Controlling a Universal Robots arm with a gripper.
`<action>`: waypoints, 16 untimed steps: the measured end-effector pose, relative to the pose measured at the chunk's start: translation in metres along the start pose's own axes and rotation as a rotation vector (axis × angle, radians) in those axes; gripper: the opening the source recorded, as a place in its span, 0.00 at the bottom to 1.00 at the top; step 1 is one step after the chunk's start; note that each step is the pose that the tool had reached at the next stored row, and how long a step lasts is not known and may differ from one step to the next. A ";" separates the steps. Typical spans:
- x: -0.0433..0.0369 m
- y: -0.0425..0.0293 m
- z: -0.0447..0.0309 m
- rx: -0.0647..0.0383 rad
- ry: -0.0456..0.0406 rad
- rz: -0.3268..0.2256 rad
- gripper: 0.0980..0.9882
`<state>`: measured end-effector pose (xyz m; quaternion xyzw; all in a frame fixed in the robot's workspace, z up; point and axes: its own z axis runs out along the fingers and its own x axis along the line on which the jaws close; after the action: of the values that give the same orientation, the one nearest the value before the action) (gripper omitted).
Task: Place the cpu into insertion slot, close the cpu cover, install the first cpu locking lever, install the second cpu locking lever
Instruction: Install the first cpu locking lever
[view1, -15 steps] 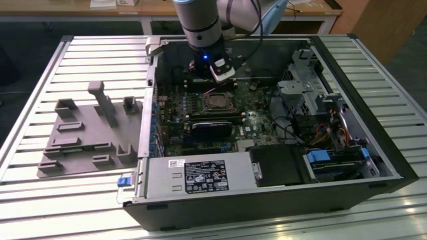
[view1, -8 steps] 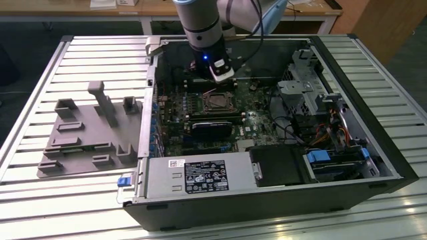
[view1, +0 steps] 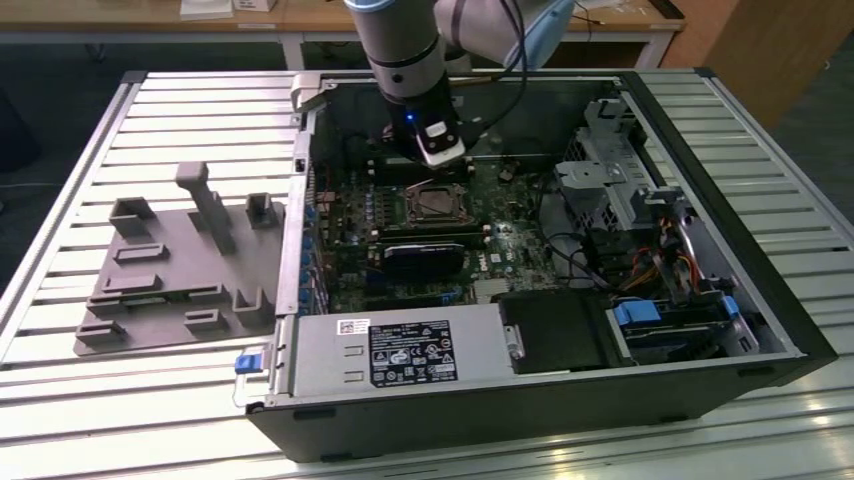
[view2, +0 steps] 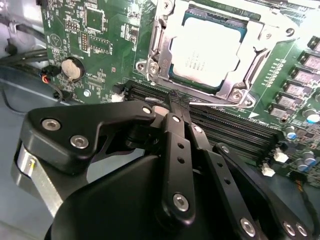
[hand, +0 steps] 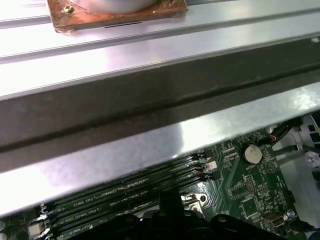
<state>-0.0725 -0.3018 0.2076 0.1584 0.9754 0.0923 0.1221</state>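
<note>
The black claw (view2: 178, 102), tips drawn together, hovers beside the square silver-topped cpu (view2: 205, 49). The cpu is seated in the dark-rimmed socket (view2: 215, 20) under the thin silver frame cover (view2: 159, 47), at the middle of the green motherboard (view2: 100, 45). Whether it pinches the thin wire lever (view2: 205, 103) is unclear; a slip could leave the cover unlatched.

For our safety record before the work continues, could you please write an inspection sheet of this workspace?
Surface: slatted metal table, open computer case lying on it.
Job's things: cpu sits in insertion slot; cpu cover down over it; thin lever along the socket edge.
Clutter: grey fixture tray beside the case.
Grippers: gripper shut, tips at the lever.
Cables: coloured wires inside the case.
Surroundings: wooden desk behind.
</note>
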 end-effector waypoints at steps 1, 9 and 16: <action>0.0003 0.0006 0.0006 0.002 -0.0015 0.006 0.01; 0.0034 0.0076 0.0046 0.011 -0.0100 0.040 0.01; 0.0050 0.0092 0.0083 0.025 -0.0233 0.095 0.01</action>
<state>-0.0723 -0.2903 0.2006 0.2073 0.9664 0.0840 0.1269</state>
